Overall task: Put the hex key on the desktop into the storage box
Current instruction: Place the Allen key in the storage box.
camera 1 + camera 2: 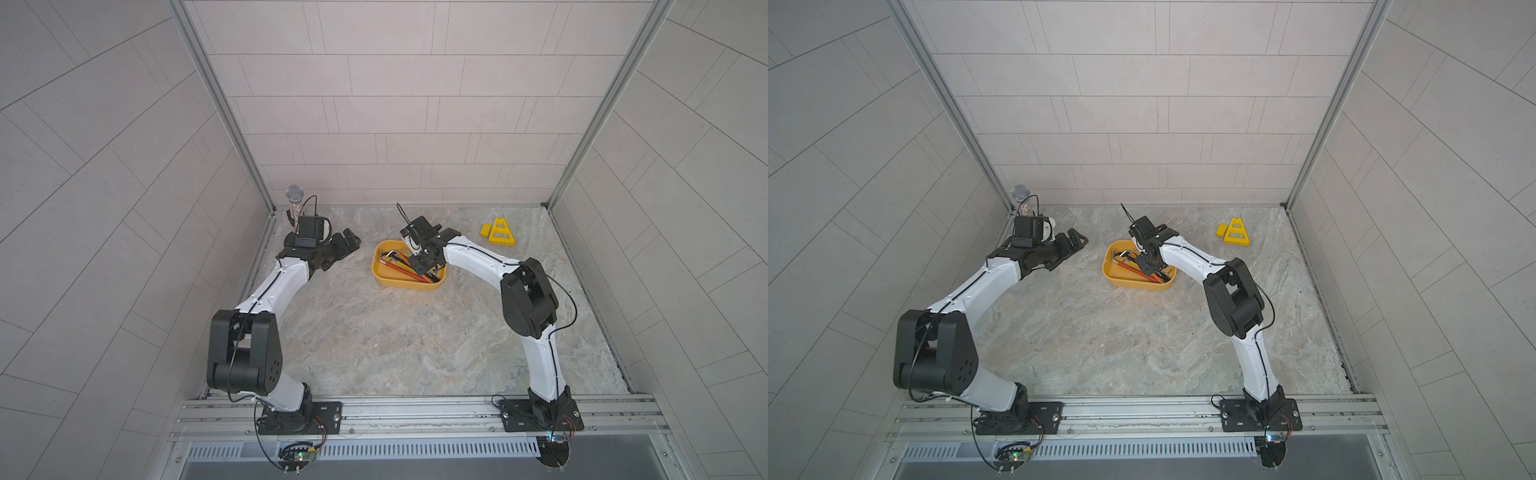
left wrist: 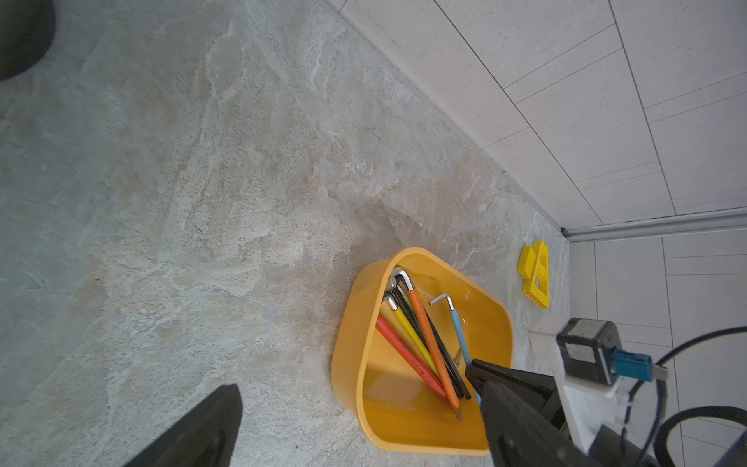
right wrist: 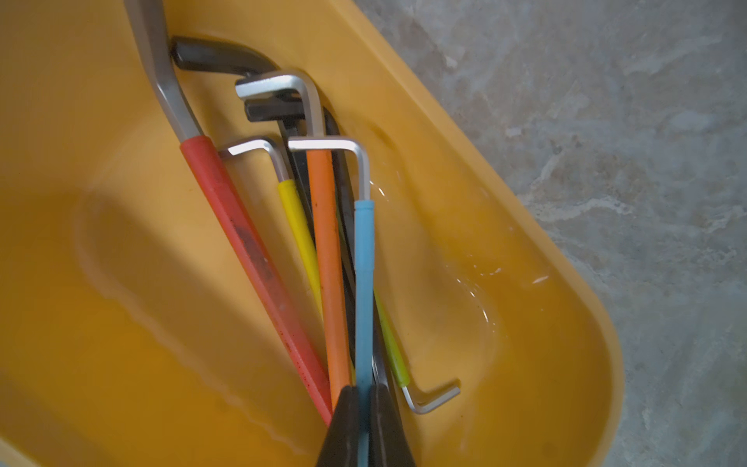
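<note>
The yellow storage box stands on the marbled desktop toward the back. My right gripper reaches down into it, shut on the blue-sleeved hex key. That key points along the box over the others. Whether it touches the box floor I cannot tell. Red, orange, yellow, green and black keys lie in the box. My left gripper hangs open and holds nothing, left of the box.
A small yellow triangular stand with a yellow block sits at the back right. A microphone stands in the back left corner behind the left wrist. Tiled walls close three sides and a metal rail runs along the front.
</note>
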